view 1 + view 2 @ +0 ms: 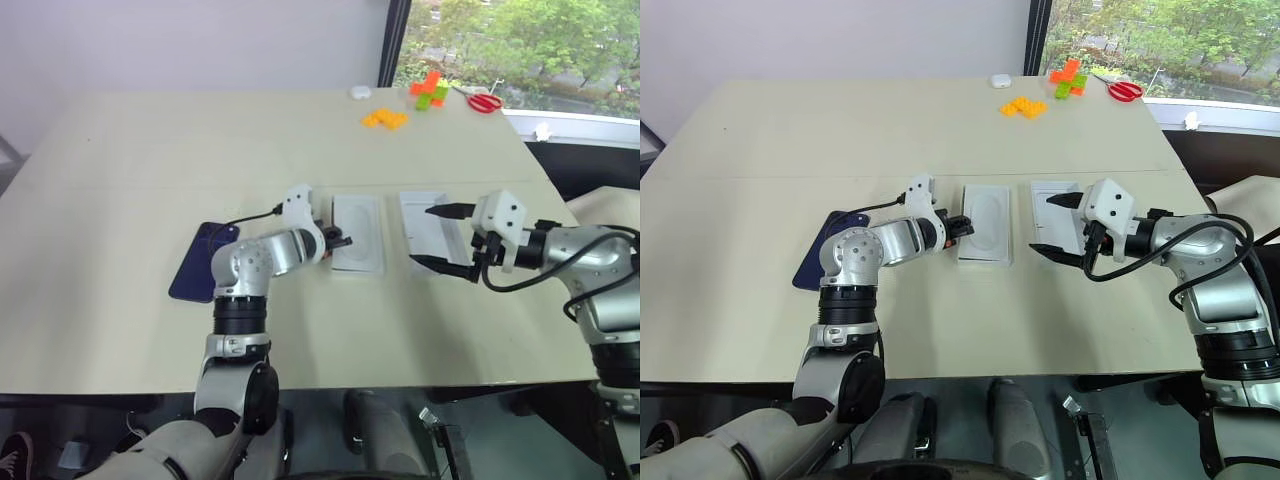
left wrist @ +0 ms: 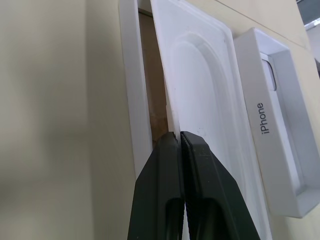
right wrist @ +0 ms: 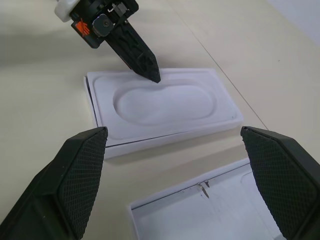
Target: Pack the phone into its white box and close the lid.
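Left tool (image 2: 179, 137): its 2 black fingers pressed together, pinching the thin edge of the white insert (image 1: 358, 232) that has an oval hollow. The insert sits in the white box (image 2: 131, 90), tilted, with the brownish floor showing along 1 side. Right tool (image 1: 440, 240): fingers spread wide apart, holding nothing, poised over the near end of the lid (image 1: 424, 222). The lid lies open side up on the tabletop (image 1: 150, 150), just beside the box. The phone (image 1: 203, 262) lies flat on the tabletop on the box's other side, partly hidden behind the left arm, apart from the box.
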